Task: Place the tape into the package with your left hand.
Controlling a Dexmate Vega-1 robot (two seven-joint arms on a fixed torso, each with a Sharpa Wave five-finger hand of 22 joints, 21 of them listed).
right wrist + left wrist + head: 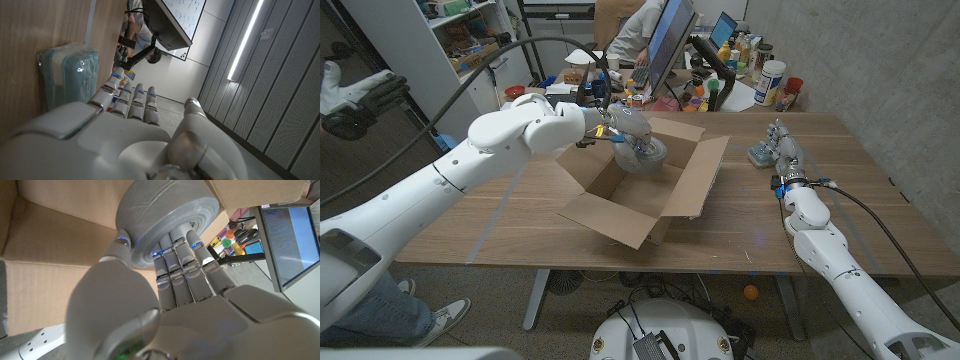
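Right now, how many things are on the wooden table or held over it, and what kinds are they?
Cardboard box: 1, open, flaps out.
Grey tape roll: 1, held by the left hand over the box.
Pale teal packet: 1, on the table by the right hand.
Total: 3

Grey roll of tape [645,152], dull and matte, with faint pale streaks across its face in the left wrist view. The left hand [620,126] on it is silver-grey with small blue lights along the fingers [182,255]. The package [645,190] is plain brown cardboard, open. Warm wood-grain table [520,215] under everything. By the far right edge, a pale teal packet [762,154]; the right hand [783,150] beside it is grey-white, blue-lit too.
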